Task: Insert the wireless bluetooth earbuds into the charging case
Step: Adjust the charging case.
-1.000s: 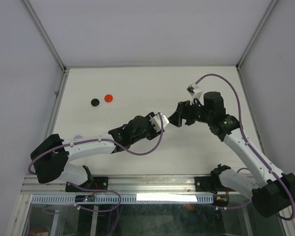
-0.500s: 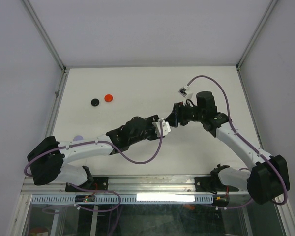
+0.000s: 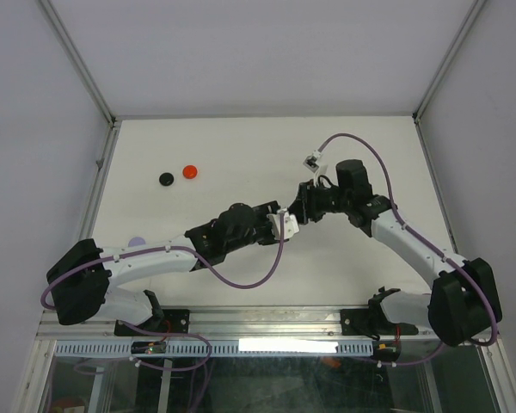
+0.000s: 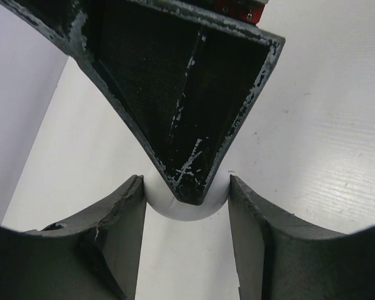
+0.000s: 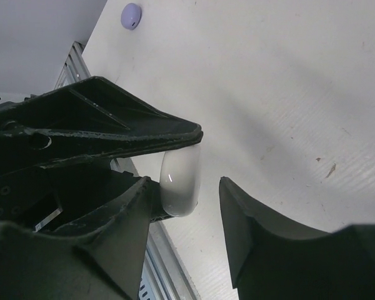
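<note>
A white charging case (image 4: 187, 209) is pinched between the two fingers of my left gripper (image 4: 185, 190). From above, the case (image 3: 285, 224) is held over the middle of the table at my left gripper (image 3: 279, 220). My right gripper (image 5: 197, 187) is open and straddles the case (image 5: 180, 178). Its left finger is close to the case and a gap remains on the right side. From above, my right gripper (image 3: 299, 210) meets the left one tip to tip. One right finger (image 4: 187, 119) hangs in front of the case. A small black piece (image 3: 166, 178) and a red piece (image 3: 189, 171), both round discs, lie at the far left.
A small lavender round thing (image 3: 136, 243) lies on the table near the left arm; it also shows in the right wrist view (image 5: 131, 15). A metal rail (image 3: 267, 320) runs along the near table edge. Walls enclose the table on three sides.
My right arm has swung left and brought its open fingers around the case. My left gripper has shifted slightly toward the near edge with the case still in it.
</note>
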{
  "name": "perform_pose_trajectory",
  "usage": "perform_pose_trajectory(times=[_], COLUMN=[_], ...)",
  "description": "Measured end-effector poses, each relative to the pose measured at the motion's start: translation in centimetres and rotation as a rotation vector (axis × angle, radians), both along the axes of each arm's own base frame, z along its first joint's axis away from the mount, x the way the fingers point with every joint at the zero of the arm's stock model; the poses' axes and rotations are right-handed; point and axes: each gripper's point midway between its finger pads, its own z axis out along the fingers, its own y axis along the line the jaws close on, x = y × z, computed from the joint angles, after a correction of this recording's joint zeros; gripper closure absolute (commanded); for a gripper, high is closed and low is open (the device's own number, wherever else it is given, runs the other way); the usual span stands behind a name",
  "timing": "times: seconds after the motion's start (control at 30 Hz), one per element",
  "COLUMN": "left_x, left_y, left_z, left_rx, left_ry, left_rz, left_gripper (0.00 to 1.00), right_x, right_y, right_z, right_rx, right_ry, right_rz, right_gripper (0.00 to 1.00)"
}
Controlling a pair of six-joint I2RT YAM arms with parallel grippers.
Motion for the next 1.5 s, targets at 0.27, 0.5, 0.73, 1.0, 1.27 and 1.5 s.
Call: perform_pose_trajectory(times=[0.27,0.5,0.73,1.0,1.27,1.5], left_x=[-0.3,-0.4,-1.3,-1.5,-2.1,-3.1], left_y=[-0.2,0.0,1.7,5.5,7.3,6.6], left_z=[0.1,0.7,3.9,5.5,8.1,10.1], left_rx=[0.009,-0.01,-0.161,-0.448,-0.722,-0.884], left_ry=[0.008,0.013,0.036,0.219,0.383,0.515], left_rz=[-0.022,-0.012,0.034,0.076,0.026,-0.071], left_gripper=[0.56,0.25,0.24,0.27,0.32,0.37], right_x=[-0.6,-0.9,-1.3,-2.0,-2.8,-3.6], right_y=[0.6,0.6,0.6,1.0,1.4,1.8], right_z=[-0.2,-0.1,2.2,6.3,7.1,7.9], right_rx=[0.002,0.008,0.051,0.161,0.23,0.308], right_ry=[0.006,0.002,-0.069,-0.206,-0.243,-0.278], right_rz=[0.043,0.056,0.067,0.103,0.152,0.206], right_gripper=[0.86,0.99,1.0,1.0,1.0,1.0])
